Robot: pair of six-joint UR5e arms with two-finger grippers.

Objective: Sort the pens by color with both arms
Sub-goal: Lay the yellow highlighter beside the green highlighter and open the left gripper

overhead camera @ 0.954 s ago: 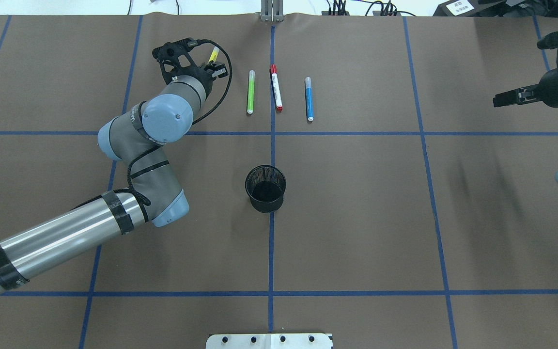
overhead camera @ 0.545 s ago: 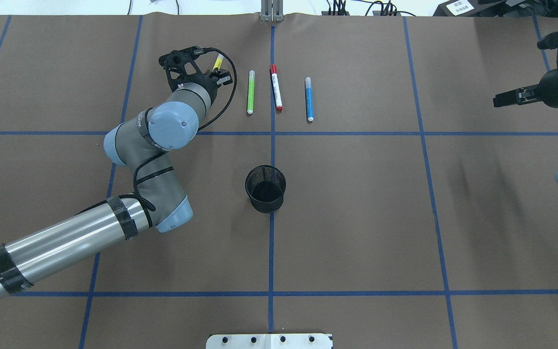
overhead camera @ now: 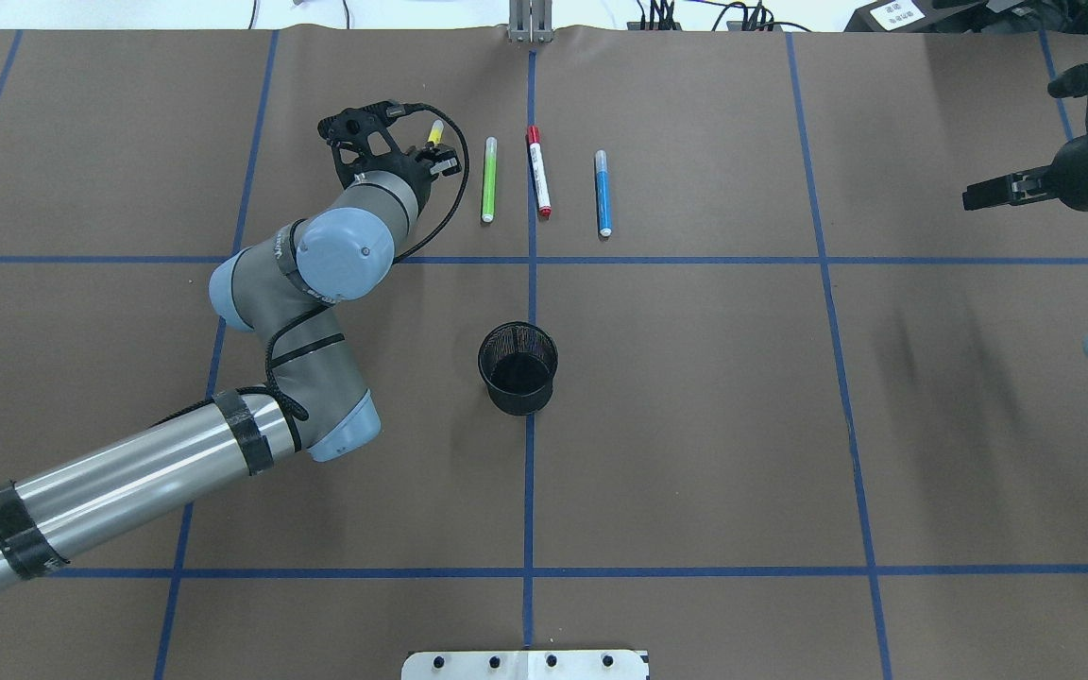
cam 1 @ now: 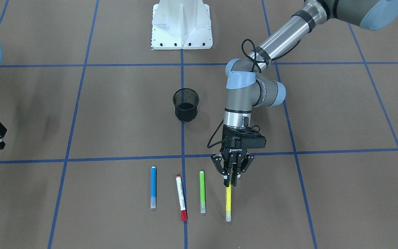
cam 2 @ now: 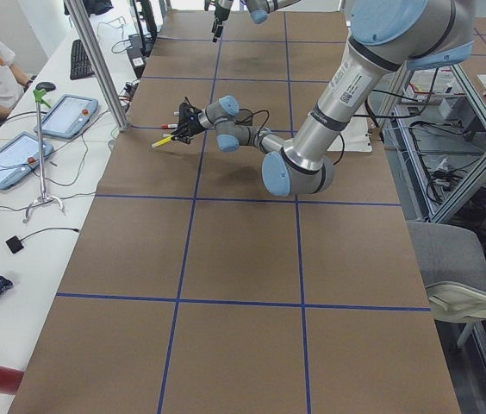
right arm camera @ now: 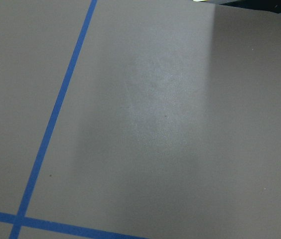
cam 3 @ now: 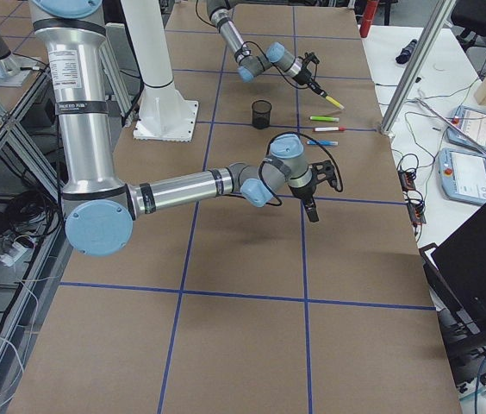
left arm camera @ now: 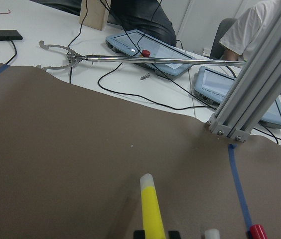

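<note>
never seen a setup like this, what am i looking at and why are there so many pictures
This is one robot with a left arm and a right arm at a brown table. Several cameras caught the same moment: one above and behind the robot, one facing it, one at each table end, and one on each wrist.

A light green pen, a white pen with red ends and a blue pen lie side by side. A black mesh cup with no pen in it stands nearer the robot.

The left gripper is closed on a yellow pen, which sticks out beyond its fingers. The right gripper hangs off to the side with nothing in it.
</note>
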